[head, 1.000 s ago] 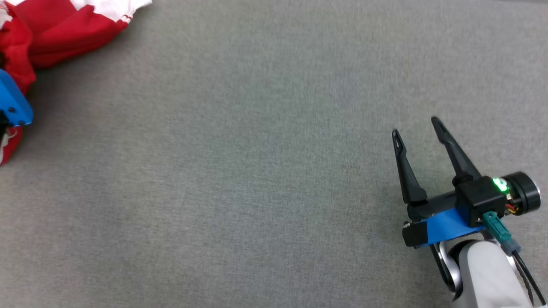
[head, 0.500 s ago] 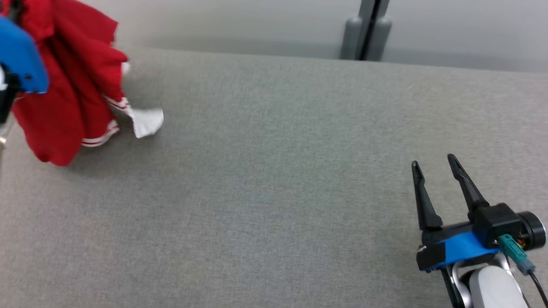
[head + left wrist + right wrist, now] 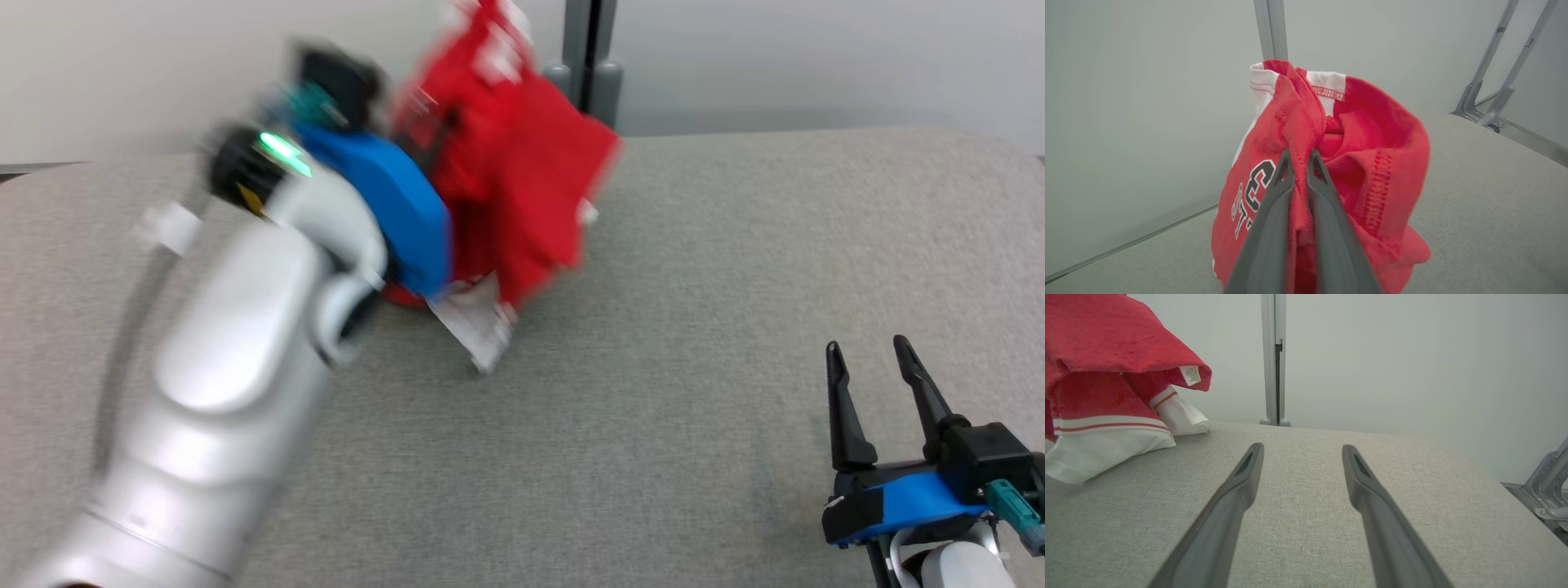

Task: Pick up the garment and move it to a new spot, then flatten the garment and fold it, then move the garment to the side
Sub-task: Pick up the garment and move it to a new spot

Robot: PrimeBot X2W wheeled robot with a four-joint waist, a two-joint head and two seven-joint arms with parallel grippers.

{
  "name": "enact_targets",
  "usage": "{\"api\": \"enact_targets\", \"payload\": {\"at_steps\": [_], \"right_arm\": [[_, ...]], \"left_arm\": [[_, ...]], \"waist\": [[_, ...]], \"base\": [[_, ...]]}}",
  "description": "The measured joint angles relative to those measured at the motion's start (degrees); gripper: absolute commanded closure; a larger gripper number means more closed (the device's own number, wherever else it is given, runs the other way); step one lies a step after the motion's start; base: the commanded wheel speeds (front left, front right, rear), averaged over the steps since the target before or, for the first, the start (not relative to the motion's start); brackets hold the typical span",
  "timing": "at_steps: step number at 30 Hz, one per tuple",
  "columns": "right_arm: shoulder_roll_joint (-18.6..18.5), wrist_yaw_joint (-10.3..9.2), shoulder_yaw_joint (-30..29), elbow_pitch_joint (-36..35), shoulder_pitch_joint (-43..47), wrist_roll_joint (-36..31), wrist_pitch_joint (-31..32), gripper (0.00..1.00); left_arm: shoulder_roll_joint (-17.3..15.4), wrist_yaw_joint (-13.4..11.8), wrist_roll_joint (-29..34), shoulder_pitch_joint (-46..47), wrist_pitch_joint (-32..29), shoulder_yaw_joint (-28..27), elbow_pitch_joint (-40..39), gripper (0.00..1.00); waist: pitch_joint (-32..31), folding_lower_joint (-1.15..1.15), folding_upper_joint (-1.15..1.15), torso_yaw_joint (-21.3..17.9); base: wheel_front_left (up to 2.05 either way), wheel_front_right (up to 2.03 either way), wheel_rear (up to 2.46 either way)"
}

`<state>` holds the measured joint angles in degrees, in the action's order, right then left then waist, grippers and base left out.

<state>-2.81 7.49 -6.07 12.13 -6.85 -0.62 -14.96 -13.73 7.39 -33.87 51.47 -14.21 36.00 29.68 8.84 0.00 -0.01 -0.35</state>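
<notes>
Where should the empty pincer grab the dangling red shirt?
Probably the white hem of the red-and-white cloth shirt, reached from the right by the open right pincer. That edge hangs lowest, by the grey table, facing it; the left pincer pinches the top.

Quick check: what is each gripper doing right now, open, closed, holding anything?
Left gripper: shut on a bunched fold of the red garment.
Right gripper: open, holding nothing.
</notes>
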Motion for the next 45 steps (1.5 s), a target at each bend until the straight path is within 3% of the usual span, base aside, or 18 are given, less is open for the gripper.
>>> {"api": "enact_targets", "payload": {"at_steps": [4,9,16,17,18,20,31,45], "right_arm": [[0.0,0.0,1.4,-0.1,-0.1,1.4,0.0,0.0],[0.0,0.0,3.9,-0.2,-1.1,2.7,0.0,0.0],[0.0,0.0,4.9,0.1,-1.2,3.3,0.0,0.0],[0.0,0.0,4.8,0.3,-1.2,3.3,0.0,0.0],[0.0,0.0,4.9,0.5,-1.2,3.3,0.0,0.0],[0.0,0.0,5.0,0.8,-1.2,3.3,0.0,0.0],[0.0,0.0,4.1,1.8,-0.6,2.8,-0.1,0.0],[0.0,0.0,3.9,1.6,2.6,2.3,-0.1,0.0]], "left_arm": [[6.3,-0.3,0.1,-7.1,3.7,4.1,2.4,1.0],[10.3,-0.9,0.0,-14.7,9.9,9.1,8.4,1.0],[10.7,-2.1,-1.4,-17.2,15.2,14.3,11.2,0.99],[10.8,-2.3,-1.5,-17.2,16.0,15.1,11.1,0.69],[10.8,-2.4,-1.9,-17.2,16.7,15.7,11.0,0.6],[10.8,-2.9,-3.0,-17.1,18.4,16.8,10.4,0.0],[10.8,-5.9,-6.8,-14.8,27.0,18.5,9.8,0.0],[8.5,-7.1,-14.1,-18.4,27.6,11.1,21.4,0.0]], "waist": [[1.6,0.0,0.0,-2.1],[3.9,0.01,0.01,-5.0],[4.6,0.0,0.01,-5.4],[4.5,0.01,0.01,-5.2],[4.3,0.0,0.01,-5.0],[3.8,0.0,0.01,-4.4],[-0.8,-0.01,0.01,-1.1],[-4.3,-0.01,0.0,-0.1]], "base": [[0.0,0.0,0.0],[0.0,0.0,0.0],[0.0,0.0,0.0],[0.0,0.0,0.0],[0.0,0.0,0.0],[0.0,0.0,0.0],[0.0,0.0,0.0],[0.0,0.0,0.0]]}}
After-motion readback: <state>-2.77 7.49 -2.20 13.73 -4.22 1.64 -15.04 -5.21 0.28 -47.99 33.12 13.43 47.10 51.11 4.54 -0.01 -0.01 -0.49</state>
